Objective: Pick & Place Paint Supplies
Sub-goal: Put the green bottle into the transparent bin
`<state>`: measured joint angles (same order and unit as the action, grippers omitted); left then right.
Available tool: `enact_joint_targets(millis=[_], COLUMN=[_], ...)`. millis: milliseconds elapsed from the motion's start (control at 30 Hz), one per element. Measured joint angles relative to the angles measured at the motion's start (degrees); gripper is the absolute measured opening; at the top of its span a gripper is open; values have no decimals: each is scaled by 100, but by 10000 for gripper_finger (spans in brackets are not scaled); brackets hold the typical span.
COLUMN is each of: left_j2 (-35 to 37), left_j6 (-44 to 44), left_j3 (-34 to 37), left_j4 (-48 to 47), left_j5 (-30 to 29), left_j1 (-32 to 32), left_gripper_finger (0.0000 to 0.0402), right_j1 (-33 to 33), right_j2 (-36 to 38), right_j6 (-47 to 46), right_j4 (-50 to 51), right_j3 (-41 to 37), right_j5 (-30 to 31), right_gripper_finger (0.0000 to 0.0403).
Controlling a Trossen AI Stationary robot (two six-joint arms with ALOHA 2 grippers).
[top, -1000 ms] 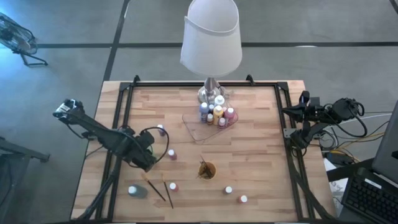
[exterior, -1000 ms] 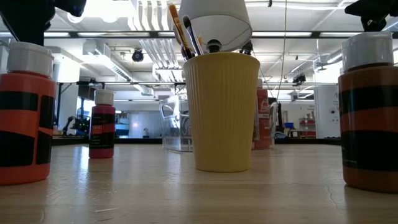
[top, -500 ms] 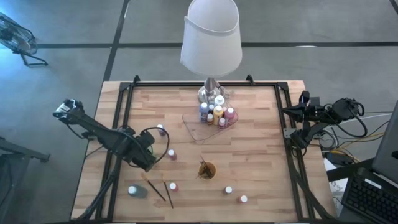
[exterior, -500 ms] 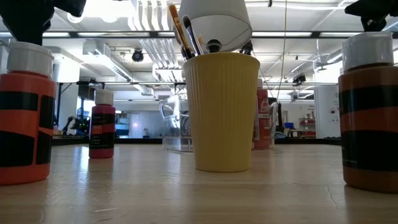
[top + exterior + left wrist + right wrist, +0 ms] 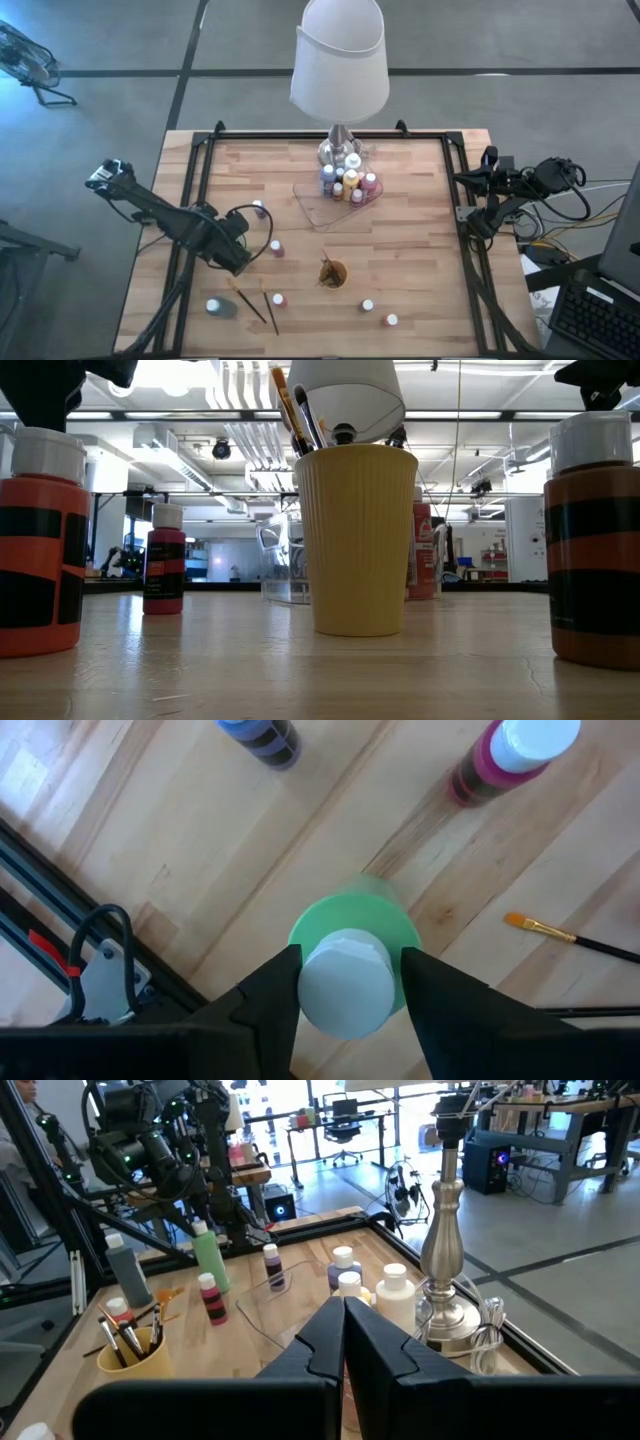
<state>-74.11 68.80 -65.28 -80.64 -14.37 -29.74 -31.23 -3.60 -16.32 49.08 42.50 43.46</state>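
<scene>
A green paint bottle (image 5: 352, 952) sat clamped at its white cap between the fingers of the left gripper (image 5: 345, 982), standing on the table (image 5: 420, 230) near its left edge. The right gripper (image 5: 343, 1335) waited closed and empty off the right edge.

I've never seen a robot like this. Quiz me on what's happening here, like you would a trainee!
1. What does the left gripper hold? A) a sponge B) a green bottle C) a spoon
2. True or false: brushes stand in the cup.
3. Fill in: the right gripper, waiting at the table's right edge, is ___ (open or shut).

Key: 1 B, gripped by its white cap. 2 True. 3 Shut, and empty.
</scene>
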Motion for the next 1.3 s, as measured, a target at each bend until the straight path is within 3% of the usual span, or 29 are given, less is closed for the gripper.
enact_joint_targets(millis=[533, 1000, 1300], left_j2=[11, 11, 2], left_j6=[-80, -170, -421], left_j3=[-11, -31, -498], left_j4=[2, -42, -186], left_j5=[96, 111, 32], left_j1=[2, 2, 2], left_gripper_finger=[128, 130, 131], right_j1=[0, 0, 0], right_j2=[1, 0, 0], right_j6=[0, 0, 2], right_j4=[0, 0, 0], right_j3=[0, 0, 0], right_j5=[-1, 0, 0], right_gripper_finger=[8, 8, 8])
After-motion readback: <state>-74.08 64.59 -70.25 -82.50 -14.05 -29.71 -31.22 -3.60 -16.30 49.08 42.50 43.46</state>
